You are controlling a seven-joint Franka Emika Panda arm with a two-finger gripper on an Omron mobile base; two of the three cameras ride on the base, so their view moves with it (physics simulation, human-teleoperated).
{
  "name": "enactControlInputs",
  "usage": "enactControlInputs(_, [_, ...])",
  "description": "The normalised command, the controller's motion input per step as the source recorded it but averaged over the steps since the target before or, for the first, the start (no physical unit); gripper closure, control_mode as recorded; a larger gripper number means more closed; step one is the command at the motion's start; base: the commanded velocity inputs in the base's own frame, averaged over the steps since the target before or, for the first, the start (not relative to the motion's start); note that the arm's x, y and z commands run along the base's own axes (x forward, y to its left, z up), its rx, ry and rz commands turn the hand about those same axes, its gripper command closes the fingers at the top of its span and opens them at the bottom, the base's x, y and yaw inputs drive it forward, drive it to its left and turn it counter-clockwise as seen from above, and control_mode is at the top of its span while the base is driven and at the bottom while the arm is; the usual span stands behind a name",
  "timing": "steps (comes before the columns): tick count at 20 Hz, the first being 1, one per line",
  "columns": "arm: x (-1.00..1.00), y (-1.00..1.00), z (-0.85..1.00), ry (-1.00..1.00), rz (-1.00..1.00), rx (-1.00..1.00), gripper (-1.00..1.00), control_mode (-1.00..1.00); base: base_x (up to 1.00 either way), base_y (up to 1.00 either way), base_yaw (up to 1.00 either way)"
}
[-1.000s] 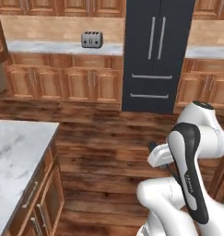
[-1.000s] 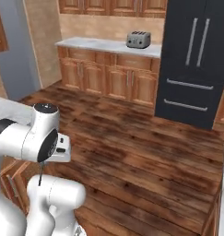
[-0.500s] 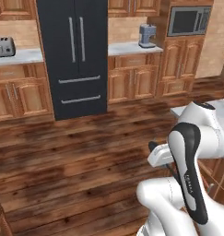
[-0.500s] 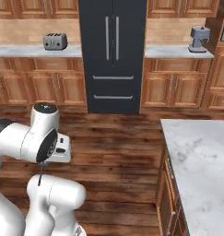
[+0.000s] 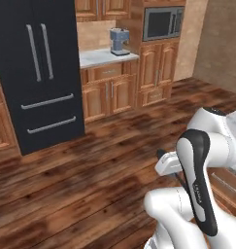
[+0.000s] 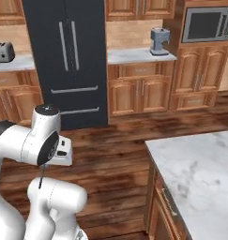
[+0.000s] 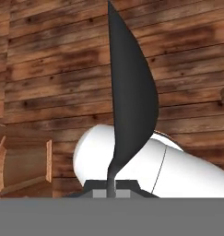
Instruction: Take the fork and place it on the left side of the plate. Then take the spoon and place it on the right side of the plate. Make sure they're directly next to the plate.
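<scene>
The spoon (image 7: 132, 92) is clamped by its thin handle between the clenched fingers (image 7: 132, 185); in the hand view its long axis runs straight away from the hand, with the dark bowl seen edge-on and tapering to a point far from the fingers; in the right base view the spoon (image 6: 41, 177) hangs as a thin dark line, pointing down beside the folded arm, above the wooden floor (image 6: 115, 159) and touching nothing else; bare planks lie all around it; the near edge of the marble island surface (image 6: 200, 164) is well apart to the right, with open floor between; the black fridge (image 6: 68, 61) and wooden cabinets (image 6: 139, 93) stand along the far wall.
</scene>
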Motion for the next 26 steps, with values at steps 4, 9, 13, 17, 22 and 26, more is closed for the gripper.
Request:
enactControlInputs(4, [0.00, 0.00, 0.00, 0.00, 0.00, 0.00, 1.00, 1.00, 1.00, 0.68, -0.43])
enactControlInputs(9, [0.00, 0.00, 0.00, 0.00, 0.00, 0.00, 1.00, 1.00, 0.98, 0.67, -0.47])
enactControlInputs(13, [0.00, 0.00, 0.00, 0.00, 0.00, 0.00, 1.00, 1.00, 0.93, 0.66, -0.48])
enactControlInputs(17, [0.00, 0.00, 0.00, 0.00, 0.00, 0.00, 1.00, 1.00, 0.89, 0.65, -0.49])
enactControlInputs(22, [0.00, 0.00, 0.00, 0.00, 0.00, 0.00, 1.00, 1.00, 0.77, 0.59, -0.52])
enactControlInputs(26, [0.00, 0.00, 0.00, 0.00, 0.00, 0.00, 1.00, 1.00, 0.45, 0.45, -0.58])
